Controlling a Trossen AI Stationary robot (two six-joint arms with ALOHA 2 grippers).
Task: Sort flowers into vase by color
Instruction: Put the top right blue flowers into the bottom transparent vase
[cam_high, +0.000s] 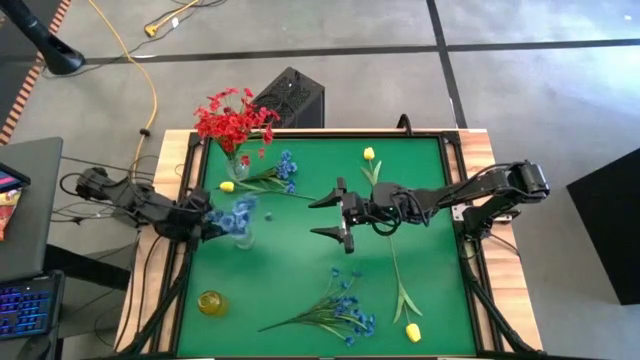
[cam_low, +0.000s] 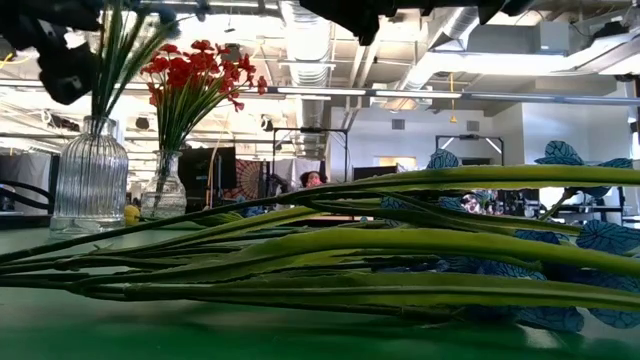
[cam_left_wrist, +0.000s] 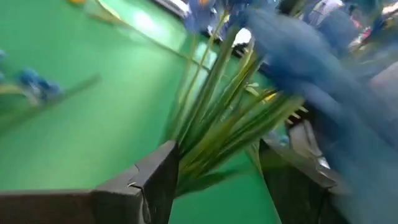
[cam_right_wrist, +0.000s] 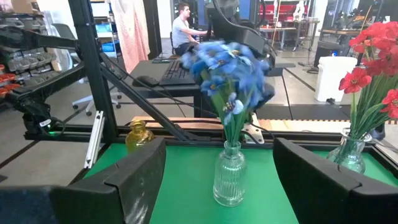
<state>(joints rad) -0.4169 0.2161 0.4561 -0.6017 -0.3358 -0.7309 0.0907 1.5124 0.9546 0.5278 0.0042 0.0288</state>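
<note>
The left gripper (cam_high: 205, 222) stands open at the blue spray (cam_high: 237, 213) in the clear vase (cam_high: 245, 238). The right gripper (cam_high: 335, 211), wide open and empty over mid-table, is the nearer arm to the blue flowers (cam_high: 335, 312) lying toward the front edge, stems pointing left.

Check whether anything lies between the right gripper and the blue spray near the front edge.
Nothing visible does. The right gripper hangs open over bare mat; the blue spray lies beyond it, clear of the yellow tulip.
</note>
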